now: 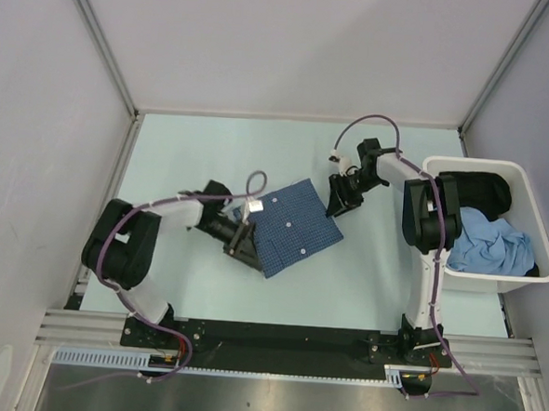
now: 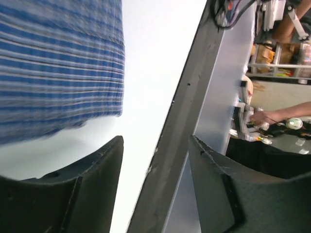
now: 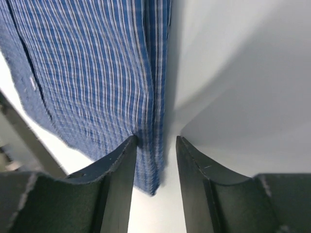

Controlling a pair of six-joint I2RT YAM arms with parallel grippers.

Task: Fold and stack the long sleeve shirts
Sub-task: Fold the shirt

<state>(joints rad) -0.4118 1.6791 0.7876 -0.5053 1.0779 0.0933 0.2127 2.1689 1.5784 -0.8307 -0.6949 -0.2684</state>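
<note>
Nearest the bases, the left gripper (image 1: 241, 244) sits at the near left edge of the folded dark-blue checked shirt (image 1: 296, 227), its fingers (image 2: 97, 165) spread wide with nothing between them. The shirt lies flat mid-table (image 1: 194, 145). At its far right corner, the right gripper (image 1: 338, 200) straddles the cloth edge with narrow fingers (image 3: 124, 160), seemingly not clamped. Farther right, a white bin (image 1: 440, 167) holds light-blue cloth (image 1: 491, 242).
</note>
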